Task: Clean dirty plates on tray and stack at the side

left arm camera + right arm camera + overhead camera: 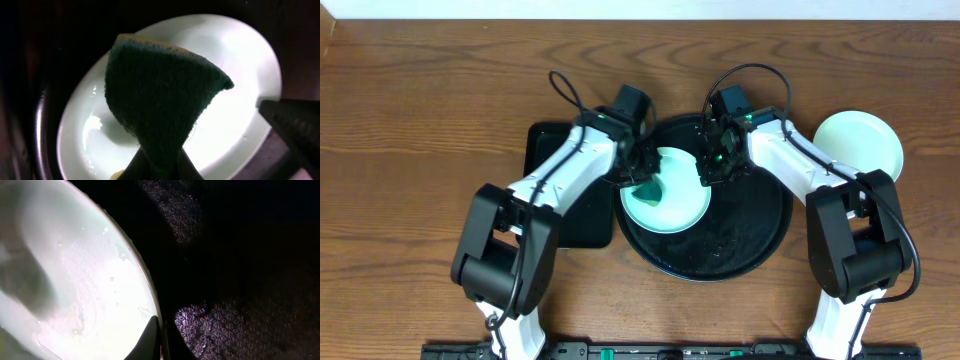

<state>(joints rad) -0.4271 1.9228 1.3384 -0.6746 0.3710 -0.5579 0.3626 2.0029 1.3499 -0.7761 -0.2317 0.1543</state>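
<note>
Right gripper (161, 339) is pinching the rim of the wet, stiff, likely slippery plate (680, 200) while left gripper (159, 166) is clenching the soft sponge (160, 90) over it.

Looks like a robot lab bench to me. Left arm (535, 190) & right arm (790, 160) sit at the edge of a wood-grain counter (420, 120), plain pale wall (620, 8) behind. Plate (680, 210) on a black tray (750, 240) lies between them.
</note>
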